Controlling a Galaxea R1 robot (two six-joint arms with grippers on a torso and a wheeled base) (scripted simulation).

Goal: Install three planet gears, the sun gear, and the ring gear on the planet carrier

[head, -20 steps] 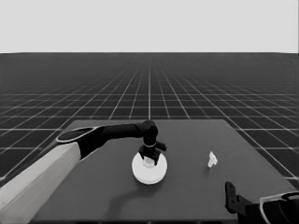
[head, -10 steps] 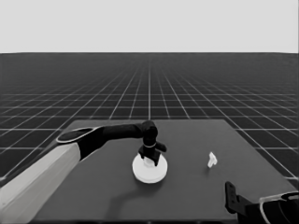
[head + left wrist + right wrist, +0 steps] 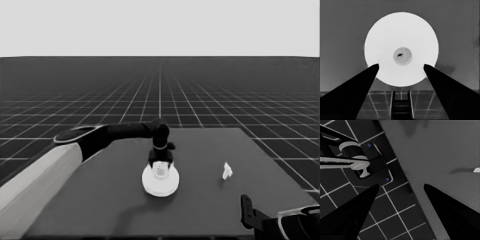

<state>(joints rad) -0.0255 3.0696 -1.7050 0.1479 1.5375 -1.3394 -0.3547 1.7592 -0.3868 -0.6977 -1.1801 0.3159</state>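
At the dark surface's (image 3: pixel 200 210) middle, the spread left claw (image 3: pixel 160 164) hovers over the large white round disc (image 3: pixel 160 181), hiding whatever lies beneath. Near the right edge lies a thin white piece (image 3: pixel 227 171); the right claw (image 3: pixel 400 192), spread, waits off the near right corner.

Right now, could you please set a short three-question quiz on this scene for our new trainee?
1. True or false: the left gripper is over the large white flat round disc near the table's middle.
2. The thin white piece lies: A) alone on the dark table, B) on the disc, C) between fingers.
3. Where is the right gripper?

Key: 1 true. 2 A. 3 Parked over the table's near right corner, fingers apart, holding nothing.
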